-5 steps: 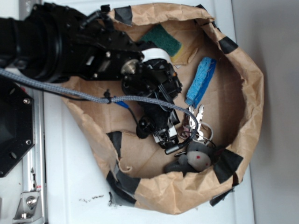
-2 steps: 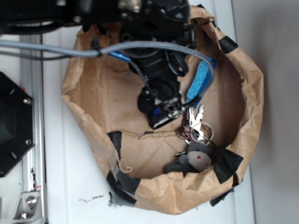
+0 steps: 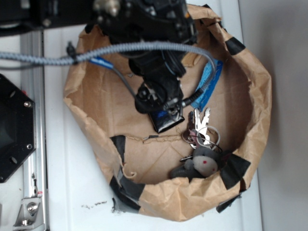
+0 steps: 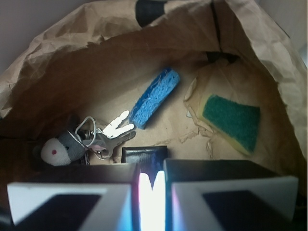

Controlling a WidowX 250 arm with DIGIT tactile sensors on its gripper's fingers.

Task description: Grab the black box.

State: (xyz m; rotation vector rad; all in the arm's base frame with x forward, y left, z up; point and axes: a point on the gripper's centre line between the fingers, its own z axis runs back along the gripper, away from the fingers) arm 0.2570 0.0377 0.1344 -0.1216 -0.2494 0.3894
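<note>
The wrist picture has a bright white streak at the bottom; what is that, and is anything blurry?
Wrist view: the streak is glare in the narrow gap between the gripper fingers, which are close and blurred; the black box behind stays fairly sharp. Exterior view: the arm is dark and slightly soft.

Soft daylight, perhaps slightly blurred.
</note>
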